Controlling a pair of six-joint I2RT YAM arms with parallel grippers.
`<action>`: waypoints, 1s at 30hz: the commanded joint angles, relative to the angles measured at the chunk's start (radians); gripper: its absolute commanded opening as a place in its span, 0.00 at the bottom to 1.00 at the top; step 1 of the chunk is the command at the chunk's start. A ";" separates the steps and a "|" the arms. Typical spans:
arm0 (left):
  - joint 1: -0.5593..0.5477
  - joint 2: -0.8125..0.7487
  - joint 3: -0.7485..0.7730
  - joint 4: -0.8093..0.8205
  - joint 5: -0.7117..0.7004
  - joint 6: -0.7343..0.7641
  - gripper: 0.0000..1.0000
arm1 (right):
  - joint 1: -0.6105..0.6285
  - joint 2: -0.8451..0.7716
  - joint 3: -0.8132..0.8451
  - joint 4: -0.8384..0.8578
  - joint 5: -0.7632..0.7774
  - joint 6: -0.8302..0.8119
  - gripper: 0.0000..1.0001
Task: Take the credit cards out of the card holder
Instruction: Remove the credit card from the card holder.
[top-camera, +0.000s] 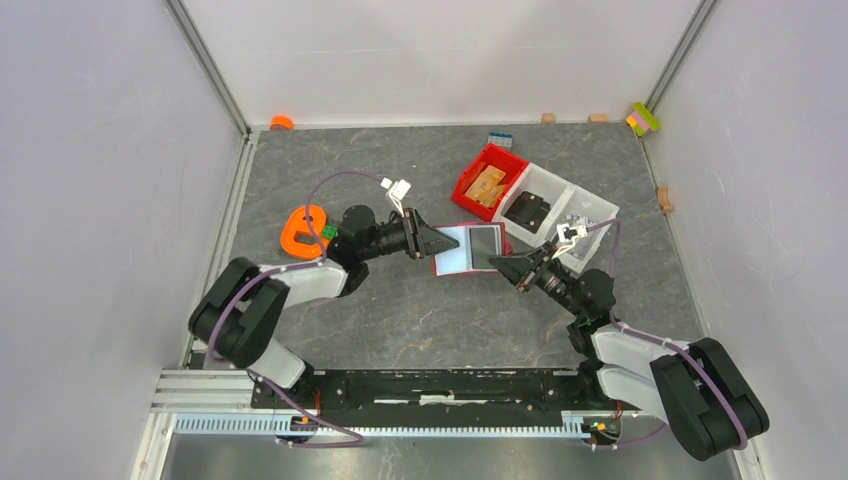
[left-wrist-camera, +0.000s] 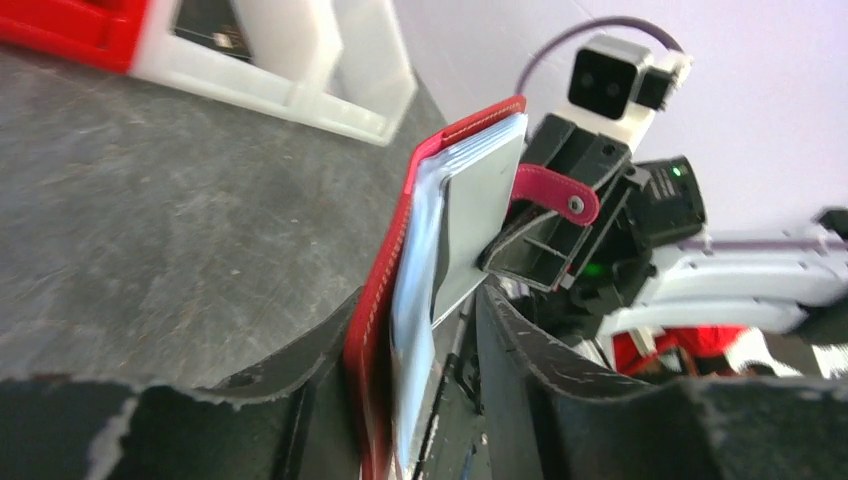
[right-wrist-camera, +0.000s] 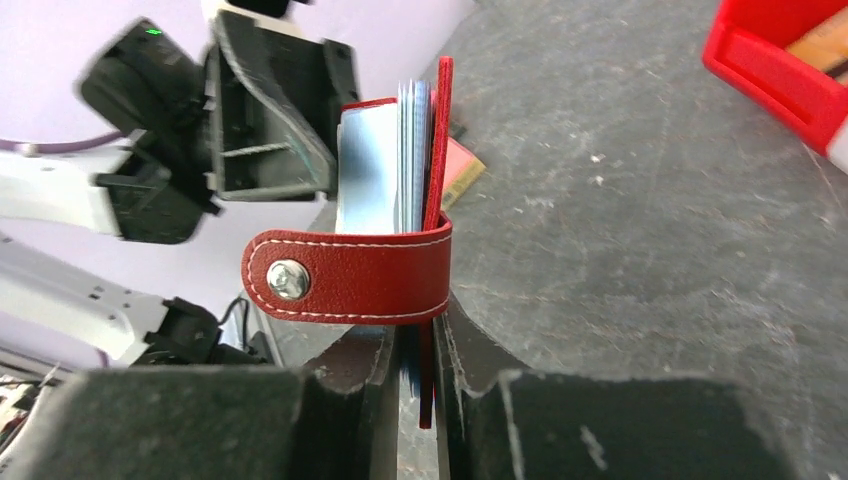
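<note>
Upright card holder (left-wrist-camera: 385, 290) within right pincer, credit cards (left-wrist-camera: 470, 210) inside, left pincer just beyond.

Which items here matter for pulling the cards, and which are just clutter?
Job: card holder, credit cards inside it.
Lying about: red bin, white tray, orange piece, wooden blocks, coloured bricks.
</note>
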 joint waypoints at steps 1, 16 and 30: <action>-0.002 -0.151 0.010 -0.366 -0.250 0.231 0.49 | 0.002 -0.016 0.040 -0.126 0.074 -0.067 0.06; -0.086 -0.275 0.024 -0.447 -0.277 0.363 0.45 | 0.002 0.002 0.065 -0.195 0.091 -0.087 0.06; -0.090 -0.035 0.103 -0.259 0.010 0.216 0.33 | 0.002 0.056 0.047 0.065 -0.063 0.030 0.06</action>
